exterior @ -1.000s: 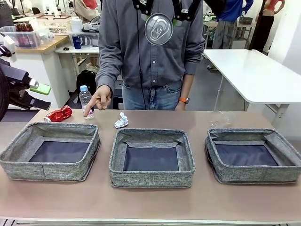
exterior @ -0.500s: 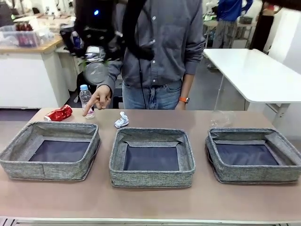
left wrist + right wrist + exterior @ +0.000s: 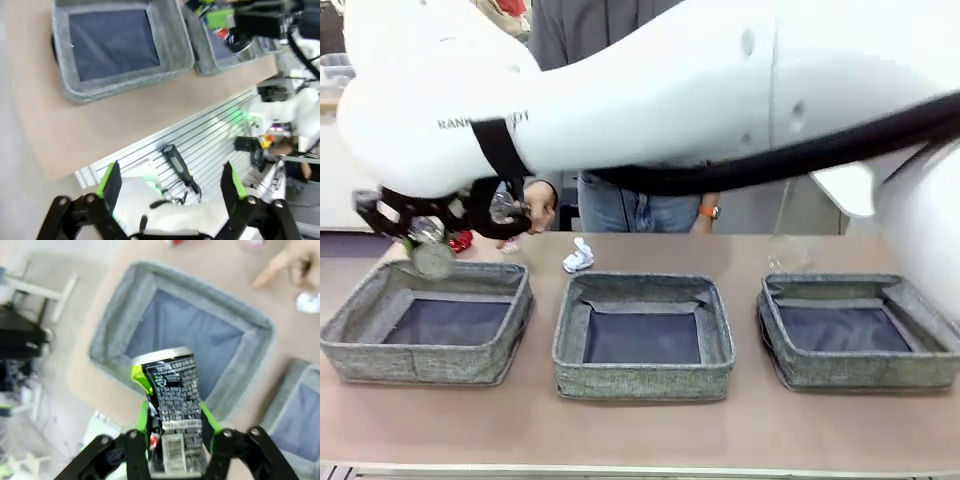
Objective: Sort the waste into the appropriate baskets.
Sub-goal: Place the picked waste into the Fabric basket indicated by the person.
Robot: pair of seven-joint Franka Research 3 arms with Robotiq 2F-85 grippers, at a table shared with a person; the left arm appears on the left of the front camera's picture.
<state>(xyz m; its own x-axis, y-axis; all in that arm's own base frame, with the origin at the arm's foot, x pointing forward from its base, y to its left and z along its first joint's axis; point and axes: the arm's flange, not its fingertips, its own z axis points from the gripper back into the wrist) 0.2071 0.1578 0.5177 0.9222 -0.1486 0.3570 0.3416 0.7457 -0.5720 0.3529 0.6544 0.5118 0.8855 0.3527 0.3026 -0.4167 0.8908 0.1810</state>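
Note:
My right gripper (image 3: pixel 432 238) is shut on the dark drink can (image 3: pixel 433 259) and holds it just above the left basket (image 3: pixel 360 325). In the right wrist view the gripper (image 3: pixel 175 415) grips the can on its side over that basket (image 3: pixel 117 315). A person's hand (image 3: pixel 537 204) points down beside the dented red can (image 3: pixel 461 241); the bottle is mostly hidden behind my arm. The paper wad (image 3: pixel 578 256) lies behind the middle basket (image 3: pixel 642 385). The clear cup (image 3: pixel 790 254) stands behind the right basket (image 3: pixel 860 375). My left gripper (image 3: pixel 170 182) hangs open near the table's front edge.
My right arm (image 3: pixel 720 90) crosses the whole upper front view and hides most of the person. In the left wrist view two baskets (image 3: pixel 120 75) lie beyond bare tabletop (image 3: pixel 100 125), with the robot's base below. A white table (image 3: pixel 850 190) stands at the far right.
My right arm has swung left and down with the dark can, from in front of the person's chest to just over the left basket. The person's pointing hand stays put.

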